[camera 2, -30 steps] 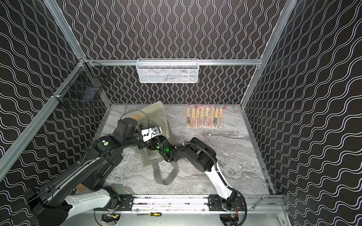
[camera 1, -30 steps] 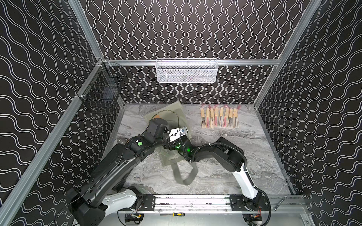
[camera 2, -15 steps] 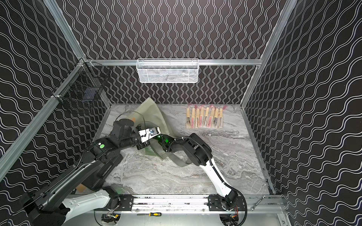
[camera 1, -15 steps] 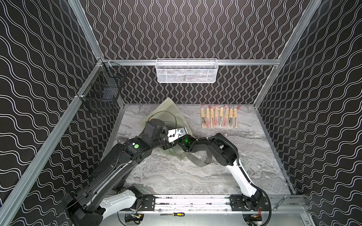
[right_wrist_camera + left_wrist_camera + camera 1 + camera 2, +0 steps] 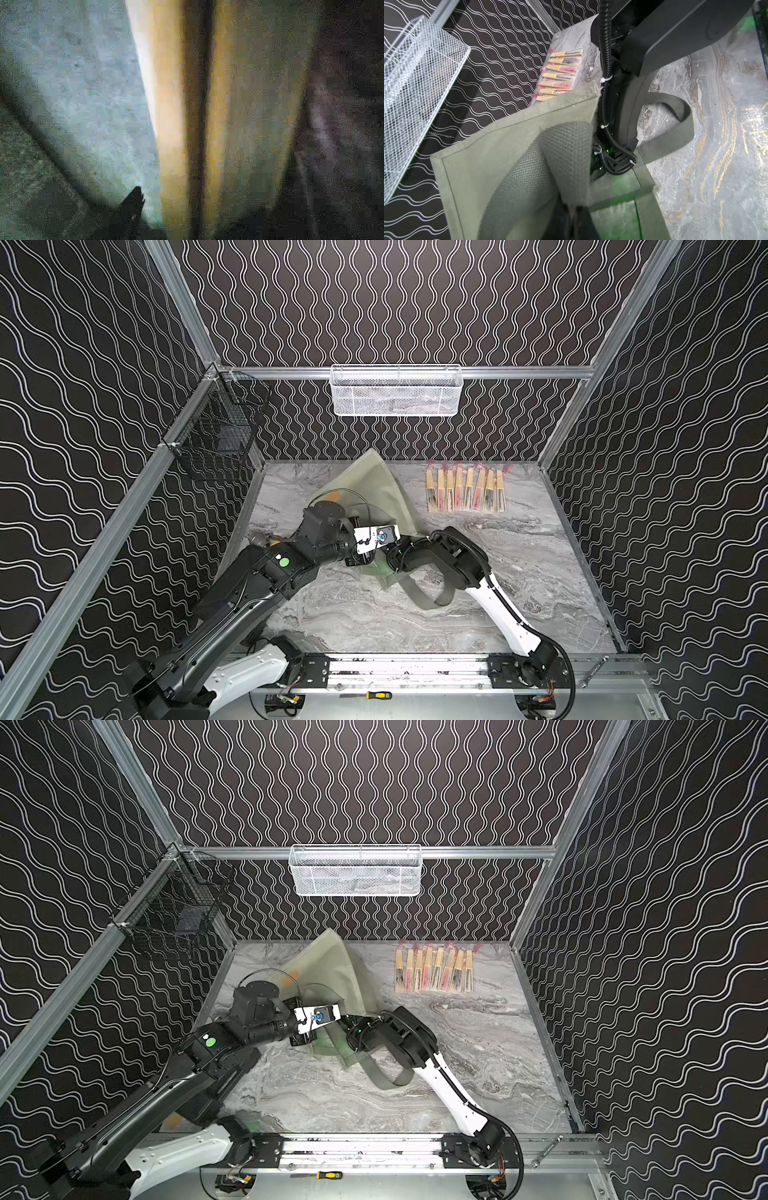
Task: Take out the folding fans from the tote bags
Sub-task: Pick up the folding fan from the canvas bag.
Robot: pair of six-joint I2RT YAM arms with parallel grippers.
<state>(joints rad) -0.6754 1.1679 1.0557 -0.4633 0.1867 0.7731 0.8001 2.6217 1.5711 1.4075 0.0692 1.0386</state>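
Observation:
The grey-green tote bag [image 5: 374, 485] [image 5: 332, 969] is held up at the table's middle left, one corner rising against the back wall. My left gripper [image 5: 575, 218] is shut on its strap handle [image 5: 566, 149]; in the top views it [image 5: 362, 561] sits under the white wrist camera. The right arm [image 5: 453, 556] reaches into the bag's mouth, hiding its gripper there. In the right wrist view, inside the dim bag, my right gripper [image 5: 193, 207] stands open around two light-wood folding fans [image 5: 170, 104]; one fingertip [image 5: 135, 199] shows. Several more fans [image 5: 465, 491] [image 5: 562, 70] lie in a row at back right.
The bag's other strap [image 5: 432, 597] loops on the marble table in front of the right arm. A white mesh basket [image 5: 397, 391] hangs on the back wall and a black wire basket [image 5: 216, 439] on the left wall. A screwdriver [image 5: 370, 696] lies by the front rail.
The left gripper has kept the bag held up, and its corner still stands against the wall. The right arm has pushed into the bag's mouth and the loose strap was dragged along.

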